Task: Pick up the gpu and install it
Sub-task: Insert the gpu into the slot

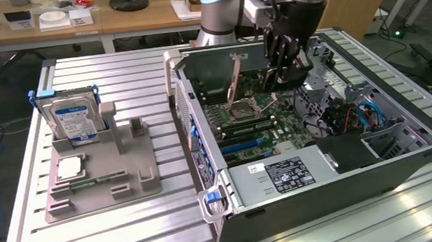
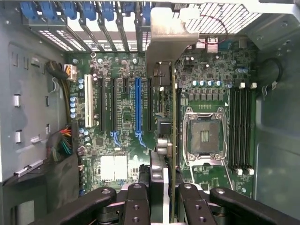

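The gpu (image 2: 172, 117) shows edge-on in the wrist view as a thin card with its silver bracket (image 2: 165, 40) toward the case's rear slot openings. My gripper (image 2: 165, 190) is shut on the card's near end, one finger (image 2: 137, 201) on each side. The card hangs over the motherboard (image 2: 122, 136), above the black slot beside the long blue slot (image 2: 138, 105), with the CPU socket (image 2: 205, 136) on its other side. In the exterior view my gripper (image 1: 283, 75) reaches down into the open computer case (image 1: 401, 159), and the gpu bracket (image 1: 233, 80) sticks out toward the exterior view's left.
On the exterior view's left, a grey fixture (image 1: 101, 174) holds an upright silver hard drive (image 1: 75, 116), a CPU chip (image 1: 71, 167) and a green memory stick (image 1: 90, 181). Inside the case lie a power supply (image 1: 285, 173), cables (image 1: 356, 117) and memory slots (image 2: 241, 126).
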